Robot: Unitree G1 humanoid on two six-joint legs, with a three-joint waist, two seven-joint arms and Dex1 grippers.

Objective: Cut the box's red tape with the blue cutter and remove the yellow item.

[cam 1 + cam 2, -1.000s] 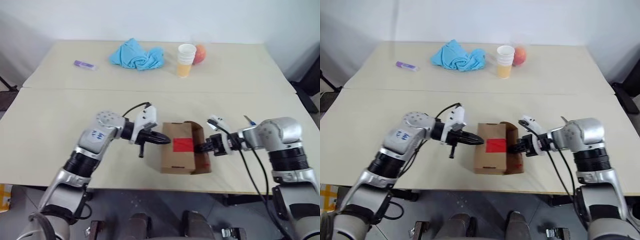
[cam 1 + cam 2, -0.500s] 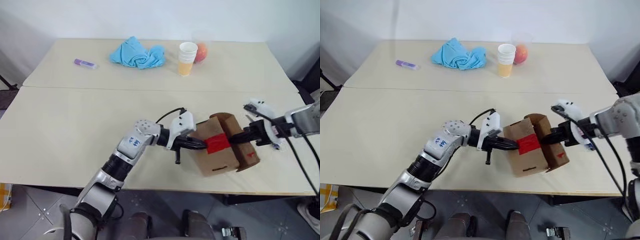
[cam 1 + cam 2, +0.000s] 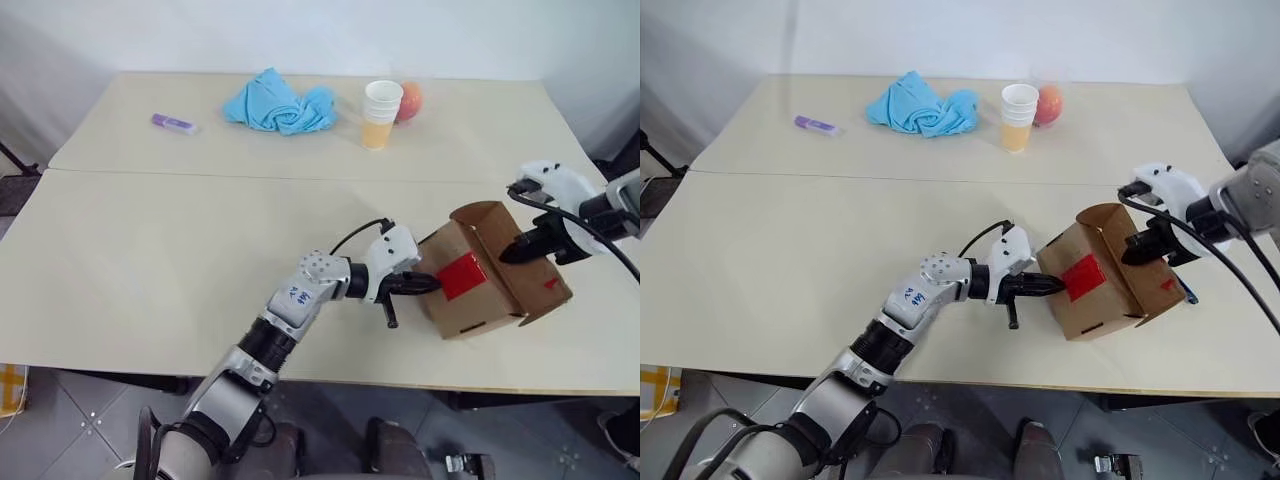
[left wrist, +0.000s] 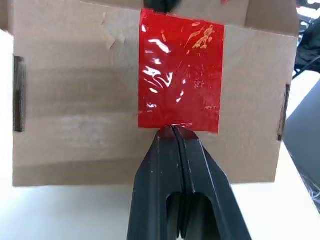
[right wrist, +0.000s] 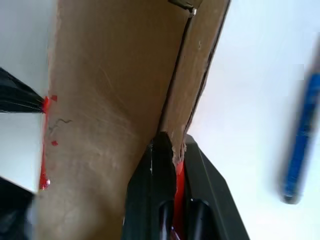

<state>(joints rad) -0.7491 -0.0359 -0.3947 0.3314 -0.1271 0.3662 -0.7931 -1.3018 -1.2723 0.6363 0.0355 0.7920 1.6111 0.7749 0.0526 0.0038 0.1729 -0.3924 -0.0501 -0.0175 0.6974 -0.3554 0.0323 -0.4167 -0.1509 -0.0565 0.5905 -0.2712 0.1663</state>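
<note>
Both pincers are at the small brown cardboard box [image 3: 478,275], which sits tilted near the right front of the pale tabletop [image 3: 150,250]. My left pincer [image 4: 173,131] has its two black fingers pressed together, nothing between them, and its tip touches the lower edge of the bright red rectangular tape [image 4: 181,97] on the box's face. My right pincer [image 5: 169,145] is clamped shut on the edge of the open cardboard flap [image 3: 525,270], with one finger on each side of it, and holds the box raised on that side.

In the right wrist view the slim blue pen-shaped cutter [image 5: 300,137] lies on the tabletop beside the box, apart from both pincers. In the right eye view only its end shows, just past the box's right edge. I cannot see inside the box.

At the far side of the tabletop lie a crumpled light-blue cloth [image 3: 280,102], a stack of paper cups [image 3: 381,113] with an orange-red round fruit [image 3: 409,101] just beside it, and a short purple stick [image 3: 172,123] toward the left, all well apart from the box.
</note>
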